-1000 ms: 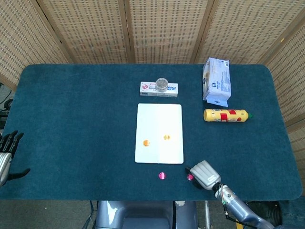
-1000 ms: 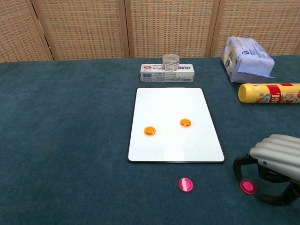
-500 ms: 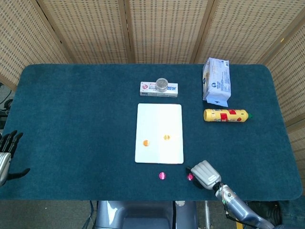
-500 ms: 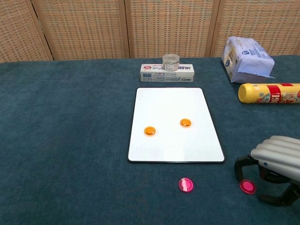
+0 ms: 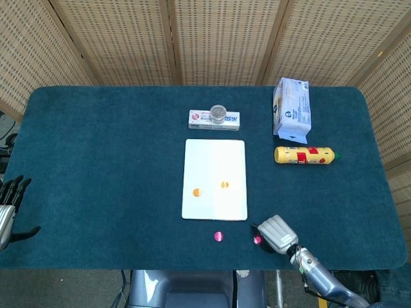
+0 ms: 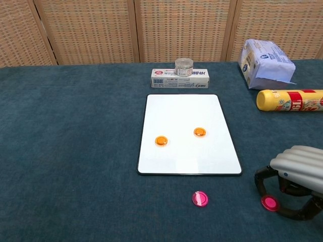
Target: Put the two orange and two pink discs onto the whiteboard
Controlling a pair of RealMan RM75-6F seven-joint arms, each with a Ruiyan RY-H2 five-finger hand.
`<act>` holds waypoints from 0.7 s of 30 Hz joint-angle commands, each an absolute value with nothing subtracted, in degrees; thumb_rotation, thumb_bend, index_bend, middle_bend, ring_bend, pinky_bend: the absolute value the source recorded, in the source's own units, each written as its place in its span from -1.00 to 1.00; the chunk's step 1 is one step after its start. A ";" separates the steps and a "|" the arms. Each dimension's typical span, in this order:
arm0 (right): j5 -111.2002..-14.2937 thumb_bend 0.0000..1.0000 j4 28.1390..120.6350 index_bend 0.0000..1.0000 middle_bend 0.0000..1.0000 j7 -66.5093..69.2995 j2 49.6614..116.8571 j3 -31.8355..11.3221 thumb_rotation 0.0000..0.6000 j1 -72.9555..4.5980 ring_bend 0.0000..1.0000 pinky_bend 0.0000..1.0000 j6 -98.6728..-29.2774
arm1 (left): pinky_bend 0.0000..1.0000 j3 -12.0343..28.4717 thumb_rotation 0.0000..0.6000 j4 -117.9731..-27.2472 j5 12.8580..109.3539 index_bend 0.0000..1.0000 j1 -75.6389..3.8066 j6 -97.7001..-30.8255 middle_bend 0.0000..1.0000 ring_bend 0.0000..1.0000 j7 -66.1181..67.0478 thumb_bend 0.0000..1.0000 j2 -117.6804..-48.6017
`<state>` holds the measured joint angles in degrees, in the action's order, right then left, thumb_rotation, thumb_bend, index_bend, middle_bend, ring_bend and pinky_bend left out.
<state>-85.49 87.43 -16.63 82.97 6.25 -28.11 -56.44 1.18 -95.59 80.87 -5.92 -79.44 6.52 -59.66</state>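
The whiteboard (image 6: 184, 111) lies flat at mid-table with two orange discs (image 6: 161, 140) (image 6: 200, 132) on it. One pink disc (image 6: 200, 198) lies on the cloth just in front of the board's near edge. My right hand (image 6: 295, 176) is at the near right, a finger and thumb curled tightly around the second pink disc (image 6: 270, 203), which still rests on the cloth. In the head view that hand (image 5: 276, 234) covers part of this disc (image 5: 257, 240). My left hand (image 5: 8, 205) hangs off the table's left edge, fingers apart and holding nothing.
Behind the board lie a flat white box (image 6: 180, 79) with a small jar (image 6: 184, 65) on it. A white packet (image 6: 265, 63) and a yellow bottle on its side (image 6: 290, 100) occupy the far right.
My right hand's finger and thumb have closed in around the pink disc, and the disc has shifted slightly right and toward me. The left hand has not moved.
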 commanded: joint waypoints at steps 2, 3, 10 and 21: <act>-85.24 -0.21 87.96 0.12 0.99 -15.89 82.72 5.94 1.00 -28.15 0.84 1.00 -56.05 | -1.00 1.17 1.00 -95.60 80.87 -1.00 -5.90 -79.45 -1.00 -1.00 6.43 -1.00 -59.62; -85.13 -0.21 88.11 0.12 0.99 -15.73 82.66 5.82 1.00 -28.18 0.84 1.00 -55.96 | -1.00 1.17 1.00 -95.61 80.89 -1.00 -5.90 -79.47 -1.00 -1.00 6.42 -1.00 -59.62; -83.12 -0.20 90.40 0.12 0.98 -14.93 82.02 2.32 1.00 -29.60 0.84 1.00 -55.48 | -1.00 1.18 1.00 -95.60 80.86 -1.00 -5.91 -79.46 -1.00 -1.00 6.40 -1.00 -59.62; -69.85 -0.21 92.26 0.12 0.99 -25.12 84.86 -7.62 1.00 -36.86 0.84 1.00 -50.69 | -1.00 1.30 1.00 -95.51 80.57 -1.00 -6.01 -79.24 -1.00 -1.00 6.27 -1.00 -59.58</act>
<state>-73.44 92.22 -21.77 83.35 -5.46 -34.64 -52.14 1.30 -95.54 80.60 -6.00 -79.27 6.29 -59.58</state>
